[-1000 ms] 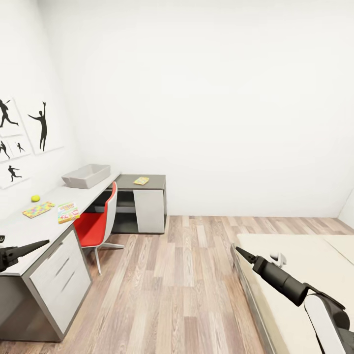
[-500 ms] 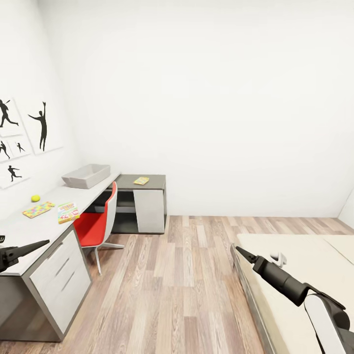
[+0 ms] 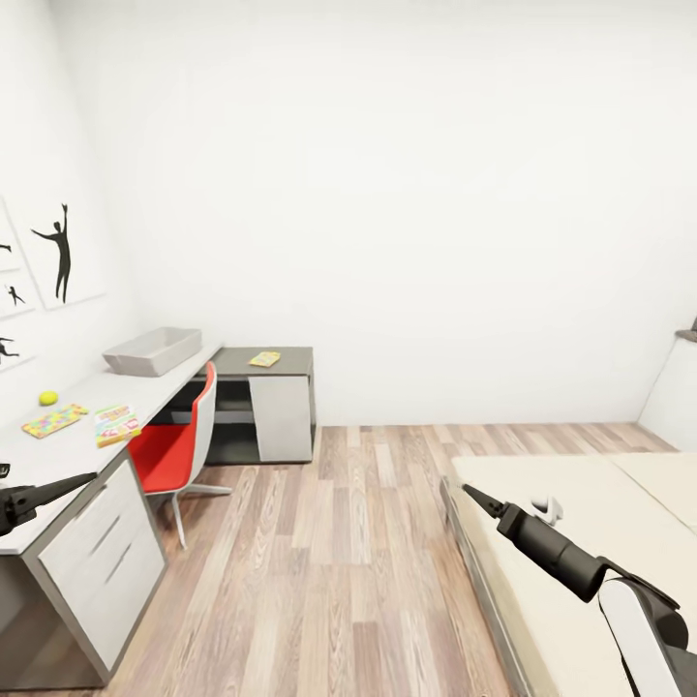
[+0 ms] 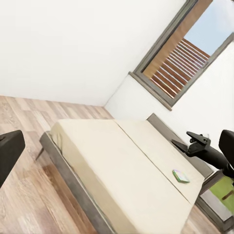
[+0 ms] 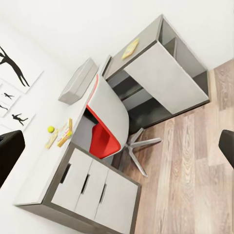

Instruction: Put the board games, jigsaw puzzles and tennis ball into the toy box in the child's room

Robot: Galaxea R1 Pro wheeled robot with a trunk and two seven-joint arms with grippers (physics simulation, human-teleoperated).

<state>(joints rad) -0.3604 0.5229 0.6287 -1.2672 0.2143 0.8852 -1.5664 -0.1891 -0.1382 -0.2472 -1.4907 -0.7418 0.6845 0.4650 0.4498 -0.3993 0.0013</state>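
1. Swinging right, the head camera shifts the tabletop (image 3: pixel 68 440) further left in frame.
2. Toy box (image 3: pixel 153 350) sits at its far end; tennis ball (image 3: pixel 48 398), jigsaw puzzle (image 3: pixel 54 420) and board game (image 3: pixel 115 424) lie nearer, another game (image 4: pixel 181 176) on the bed (image 3: pixel 581 523).
3. Both claws, left (image 3: pixel 82 478) and right (image 3: pixel 472 494), look spread open, empty for travel.

White walls, wood-plank floor (image 3: pixel 358 571). Red chair (image 3: pixel 179 450) tucked at a drawer unit (image 3: pixel 92 561). Low dark-topped cabinet (image 3: pixel 266 402) against the far wall. Silhouette prints (image 3: pixel 60 254) on the wall. Dark-framed window (image 4: pixel 187 58), bright daylight.
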